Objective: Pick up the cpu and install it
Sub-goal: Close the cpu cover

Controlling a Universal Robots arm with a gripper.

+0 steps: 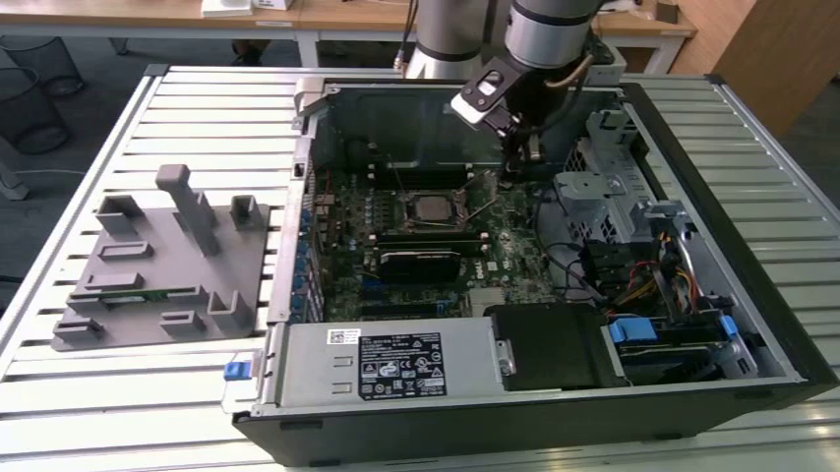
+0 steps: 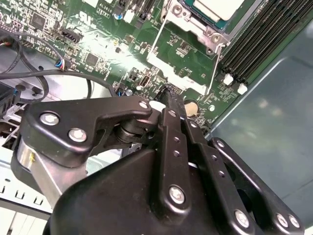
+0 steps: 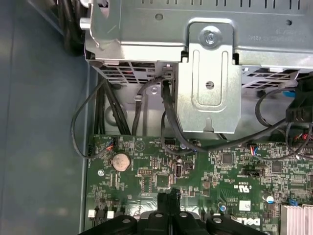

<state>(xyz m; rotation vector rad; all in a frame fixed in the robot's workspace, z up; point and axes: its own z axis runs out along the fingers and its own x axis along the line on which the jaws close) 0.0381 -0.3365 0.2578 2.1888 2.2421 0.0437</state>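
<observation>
- The gripper (image 1: pixel 516 165) hangs low inside the open computer case (image 1: pixel 768 295), upper middle of the exterior frame. Both wrist views show its fingers (image 3: pixel 165 198) clenched together on nothing.
- The cpu (image 1: pixel 431 208) sits in its socket at the middle of the motherboard (image 1: pixel 506 251). It lies just toward the exterior view's left of the fingertips, not touching them.
- In the second wrist view its pale top (image 2: pixel 215 7) lies within the metal socket frame (image 2: pixel 183 19).
- The drive cage (image 1: pixel 591 192) stands close on the exterior view's right, leaving a narrow gap.
- A grey fixture tray (image 1: pixel 157 265) lies well apart on the slatted table (image 1: pixel 79 393).
</observation>
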